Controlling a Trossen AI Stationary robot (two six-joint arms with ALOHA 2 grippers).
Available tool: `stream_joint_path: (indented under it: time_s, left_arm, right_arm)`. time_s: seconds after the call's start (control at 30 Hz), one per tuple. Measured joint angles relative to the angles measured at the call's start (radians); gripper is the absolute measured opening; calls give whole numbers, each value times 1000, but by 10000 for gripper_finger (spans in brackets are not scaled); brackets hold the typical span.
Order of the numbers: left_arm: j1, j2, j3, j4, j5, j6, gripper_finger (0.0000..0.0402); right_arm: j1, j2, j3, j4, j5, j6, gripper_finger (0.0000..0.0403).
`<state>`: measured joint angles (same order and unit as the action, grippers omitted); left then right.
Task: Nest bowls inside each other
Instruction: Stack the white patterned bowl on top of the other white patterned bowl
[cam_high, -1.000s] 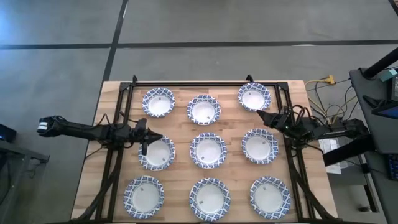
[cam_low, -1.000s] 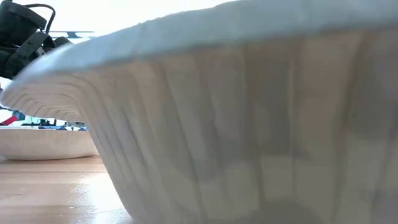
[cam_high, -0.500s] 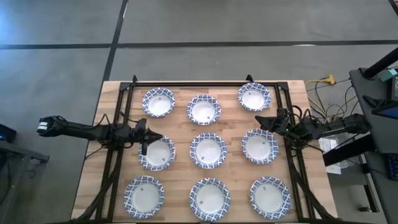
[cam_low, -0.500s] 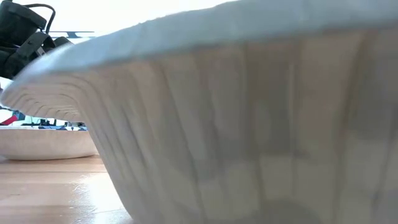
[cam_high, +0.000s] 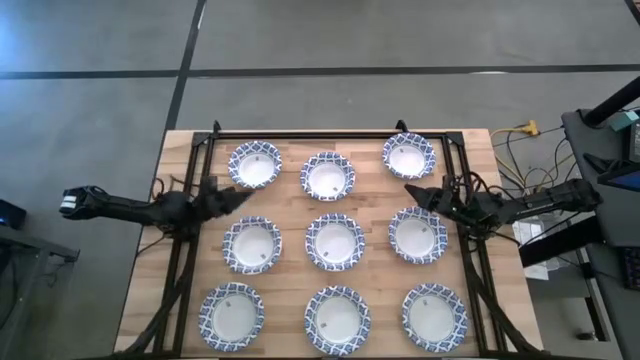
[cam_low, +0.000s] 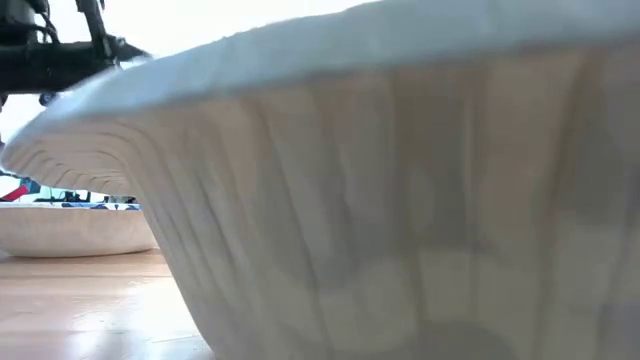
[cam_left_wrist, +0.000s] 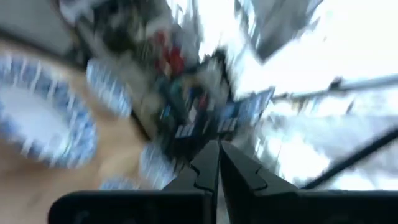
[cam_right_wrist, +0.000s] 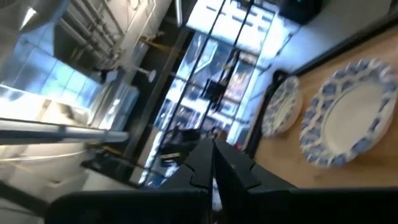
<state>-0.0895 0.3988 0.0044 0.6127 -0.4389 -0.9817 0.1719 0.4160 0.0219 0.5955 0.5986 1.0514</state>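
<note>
Nine small bowls, white inside with blue-and-white patterned rims, stand apart on their bases in three rows of three on the wooden table, from the far left bowl (cam_high: 254, 165) to the near right bowl (cam_high: 434, 315). My left gripper (cam_high: 238, 196) is shut and hovers between the far left bowl and the middle left bowl (cam_high: 251, 245); its tips (cam_left_wrist: 217, 149) point out at the room. My right gripper (cam_high: 409, 190) is shut (cam_right_wrist: 211, 146) and hovers between the far right bowl (cam_high: 409, 156) and the middle right bowl (cam_high: 418, 235). In the low view one near bowl (cam_low: 400, 200) fills the picture.
A black frame (cam_high: 190, 250) runs along the table's left, far and right (cam_high: 466, 260) sides. Cables (cam_high: 520, 130) and equipment lie off the right edge. Bare wood (cam_high: 292, 240) shows in narrow gaps between the bowls.
My left gripper, which pointed down over the middle left bowl's far rim, has risen and swung toward the far edge, tipping up until it points level across the table. My right gripper has shifted slightly toward the near edge and the left. No bowl has moved.
</note>
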Motion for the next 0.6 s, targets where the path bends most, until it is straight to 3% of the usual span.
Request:
stream_joint_path:
  time_s: [0.2, 0.33, 0.43, 0.6]
  left_arm:
    - [0, 0, 0, 189, -221, 18, 0]
    - [0, 0, 5, 227, -254, 82, 0]
    - [0, 7, 12, 225, -275, 120, 0]
    - [0, 26, 33, 228, -329, 128, 0]
  right_arm:
    - [-2, 0, 0, 123, 63, -98, 9]
    - [-5, 0, 0, 260, 150, -219, 9]
    - [-23, -1, 5, 337, 156, -319, 9]
    - [-50, 17, 103, 220, 145, -396, 9]
